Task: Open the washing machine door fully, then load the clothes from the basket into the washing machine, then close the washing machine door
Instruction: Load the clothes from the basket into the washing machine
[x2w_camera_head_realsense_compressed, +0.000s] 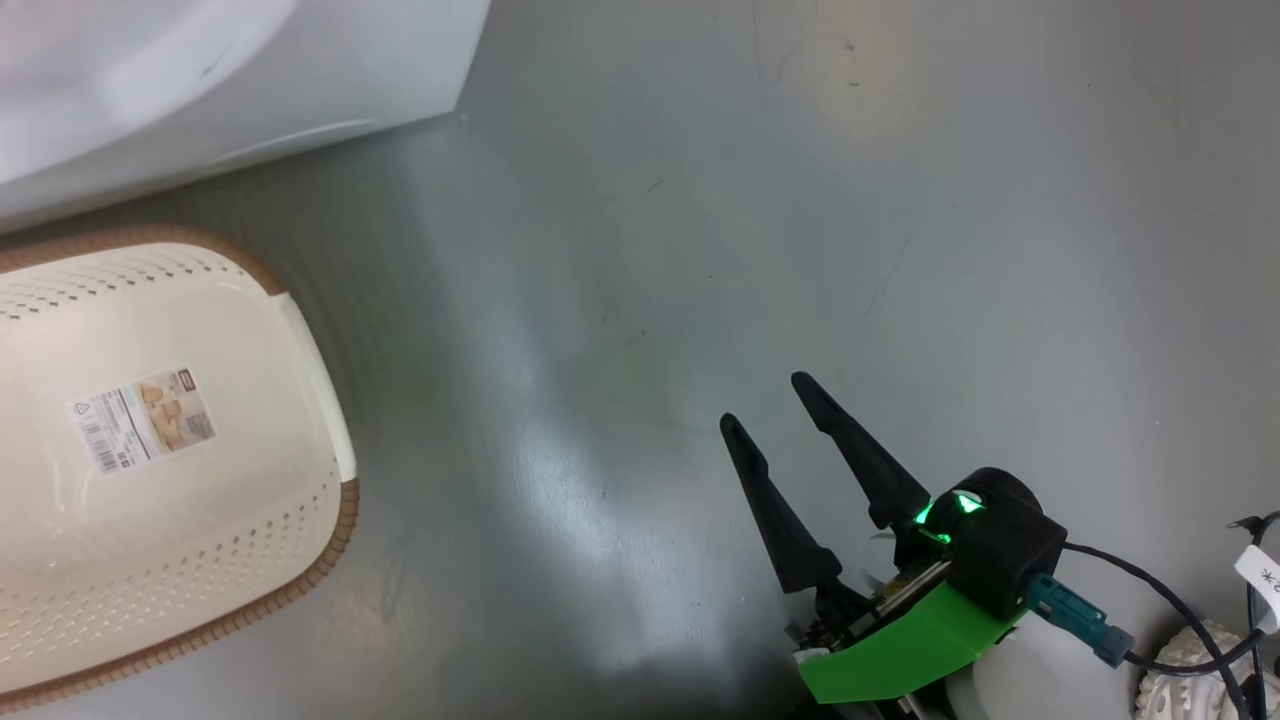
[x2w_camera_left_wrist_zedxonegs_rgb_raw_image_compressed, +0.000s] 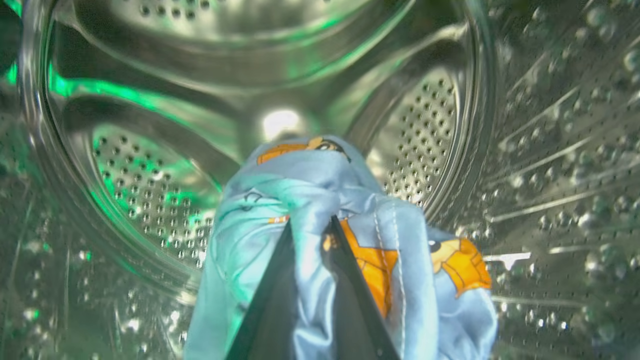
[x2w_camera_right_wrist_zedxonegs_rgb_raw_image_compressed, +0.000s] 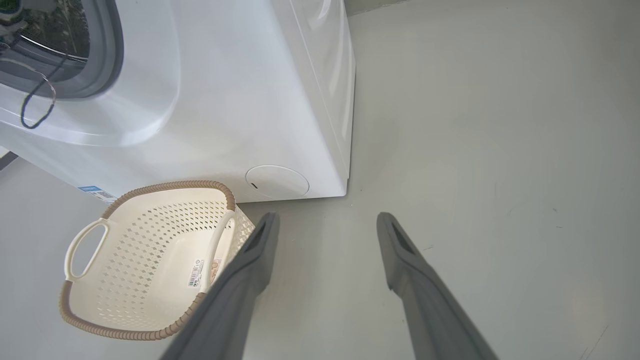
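My left gripper (x2w_camera_left_wrist_zedxonegs_rgb_raw_image_compressed: 312, 225) is deep inside the washing machine's perforated steel drum (x2w_camera_left_wrist_zedxonegs_rgb_raw_image_compressed: 150, 175), shut on the clothes (x2w_camera_left_wrist_zedxonegs_rgb_raw_image_compressed: 280, 175), a bunched light blue fabric with orange bear prints that drapes over both fingers. The basket (x2w_camera_head_realsense_compressed: 330, 520) stands on the floor beside the white washing machine (x2w_camera_head_realsense_compressed: 200, 80), its bare bottom and label showing. The right wrist view has the basket (x2w_camera_right_wrist_zedxonegs_rgb_raw_image_compressed: 150, 250) below the machine's front (x2w_camera_right_wrist_zedxonegs_rgb_raw_image_compressed: 240, 100) and grey seal (x2w_camera_right_wrist_zedxonegs_rgb_raw_image_compressed: 107, 55). My right gripper (x2w_camera_head_realsense_compressed: 765, 400) hovers open over the floor to the right of the basket, fingers (x2w_camera_right_wrist_zedxonegs_rgb_raw_image_compressed: 250, 260) spread wide. The washing machine door is out of view.
Grey floor (x2w_camera_head_realsense_compressed: 800, 200) stretches to the right of the machine. Black cables and a white ribbed part (x2w_camera_head_realsense_compressed: 1190, 660) sit at the head view's lower right. A dark cable loop (x2w_camera_right_wrist_zedxonegs_rgb_raw_image_compressed: 30, 110) hangs at the machine's opening. A round cover (x2w_camera_right_wrist_zedxonegs_rgb_raw_image_compressed: 276, 181) marks its lower front.
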